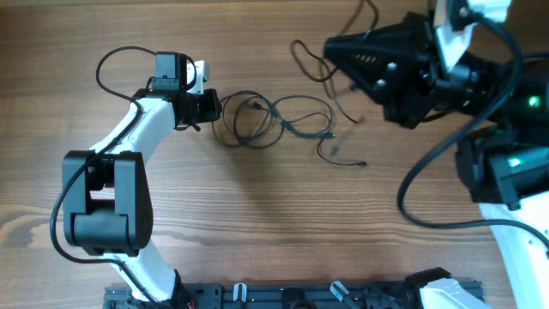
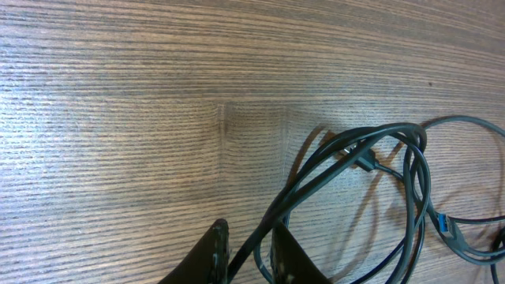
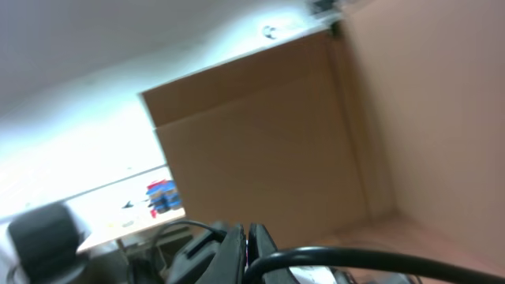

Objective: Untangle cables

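The cables (image 1: 257,120) lie as a loose tangle of thin black loops on the wood table, just right of my left gripper (image 1: 213,105). In the left wrist view one strand of the cables (image 2: 410,173) runs between my left gripper (image 2: 251,252) fingers, which stand slightly apart round it, with slack on both sides. A blue-tipped plug (image 2: 446,226) lies at the right. My right gripper (image 1: 330,50) is raised at the upper right, with a thin strand (image 1: 310,67) drooping from its tip. In the right wrist view that gripper (image 3: 246,237) is shut, and a black cable (image 3: 355,256) curves out from it.
Loose plug ends (image 1: 362,163) trail to the right of the tangle. A thick black robot cable (image 1: 429,197) sweeps over the table at the right, and another loops by the left arm (image 1: 111,64). A rail (image 1: 300,296) lines the front edge. A cardboard box (image 3: 276,134) fills the right wrist view.
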